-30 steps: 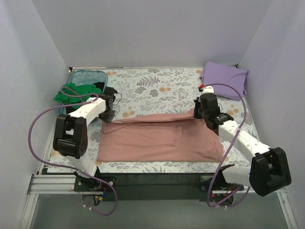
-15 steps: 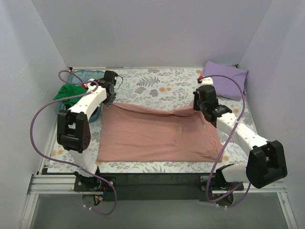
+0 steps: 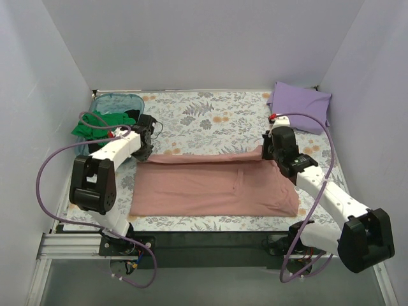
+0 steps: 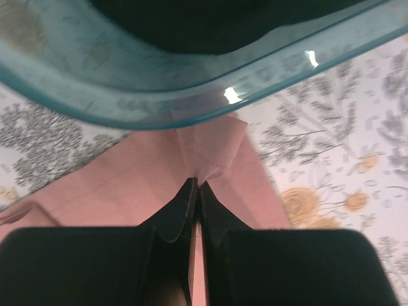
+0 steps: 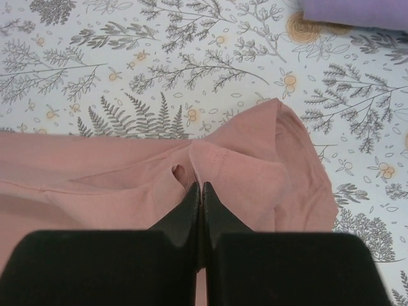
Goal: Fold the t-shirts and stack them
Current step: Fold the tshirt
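The pink shirt (image 3: 217, 185) lay near-centre on the floral cover (image 3: 204, 118), its long axis running left to right. Its far edge was pinched at both ends, with the left gripper (image 3: 145, 153) clamped on the far-left corner and the right gripper (image 3: 268, 153) on the far-right. In the blurred left wrist view that bite seemed thin.

Salmon-pink t-shirt (image 3: 217, 188), lavender t-shirt (image 3: 299, 105), green t-shirt (image 3: 92, 125), teal tub (image 3: 118, 97), grey-and-orange floral table cover (image 3: 210, 118)
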`<state>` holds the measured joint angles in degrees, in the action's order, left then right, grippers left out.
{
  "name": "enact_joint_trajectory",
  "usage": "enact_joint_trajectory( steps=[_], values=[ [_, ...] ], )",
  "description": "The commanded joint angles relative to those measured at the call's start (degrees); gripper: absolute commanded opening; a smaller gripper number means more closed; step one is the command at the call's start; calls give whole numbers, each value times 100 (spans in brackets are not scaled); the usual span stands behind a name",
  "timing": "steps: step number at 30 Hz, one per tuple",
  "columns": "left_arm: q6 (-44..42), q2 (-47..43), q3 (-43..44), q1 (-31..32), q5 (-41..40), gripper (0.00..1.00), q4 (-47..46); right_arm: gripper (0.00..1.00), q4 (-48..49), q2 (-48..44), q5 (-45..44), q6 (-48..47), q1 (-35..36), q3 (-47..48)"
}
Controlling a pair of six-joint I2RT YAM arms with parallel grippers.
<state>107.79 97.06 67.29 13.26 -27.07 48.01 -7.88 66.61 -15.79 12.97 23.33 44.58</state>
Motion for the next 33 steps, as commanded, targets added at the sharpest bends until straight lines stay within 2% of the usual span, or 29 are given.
enact_joint_trajectory(
  steps=[1, 9, 14, 15, 18, 19, 20, 21, 24, 25, 26, 29, 30, 32, 33],
  values=[
    [84, -573, -399, 19, 8, 0, -186, 1, -82, -454, 357, 205, 22, -369],
    [-12, -995, -1252, 54, 369, 0, -670, 1, -723, -1097, 524, 557, 92, -915],
    [32, -1127, -1595, 54, 387, 0, -635, 7, -1031, -1448, 578, 881, 154, -1345],
    [23, -1145, -1631, 54, 378, 0, -626, 14, -1049, -1510, 577, 1100, 163, -1555],
    [49, -1206, -1684, 54, 325, 24, -319, 25, -1084, -1817, 970, 1260, 163, -1934],
    [58, -1285, -1692, 54, 290, 35, -205, 34, -1171, -2027, 1051, 1278, 172, -2109],
    [84, -1347, -1719, 54, 255, 55, 13, 36, -1398, -2177, 1069, 1330, 163, -2207],
    [85, -1434, -1745, 54, 255, 60, 103, 38, -1514, -2326, 1165, 1418, 172, -2269],
    [-56, -1873, -1868, 54, 421, 68, 200, 66, -1629, -3029, 1769, 1707, 172, -2419],
    [-91, -1979, -1860, 54, 544, 69, 191, 94, -1629, -3327, 1842, 1787, 172, -2419],
    [-152, -2171, -1842, 63, 623, 69, 157, 98, -1612, -3434, 1869, 1849, 172, -2358],
    [-451, -2366, -1667, 133, 1009, 71, -1, 98, -1612, -3541, 1808, 1736, 172, -1929],
    [-521, -2445, -1631, 168, 1063, 84, -63, 98, -1603, -3480, 1912, 1587, 172, -1796],
    [-574, -2446, -1500, 317, 1125, 85, -212, 98, -1489, -3164, 1992, 1507, 172, -1567],
    [-609, -2367, -1473, 370, 1151, 89, -291, 98, -1428, -3024, 2010, 1437, 172, -1410]
  ],
)
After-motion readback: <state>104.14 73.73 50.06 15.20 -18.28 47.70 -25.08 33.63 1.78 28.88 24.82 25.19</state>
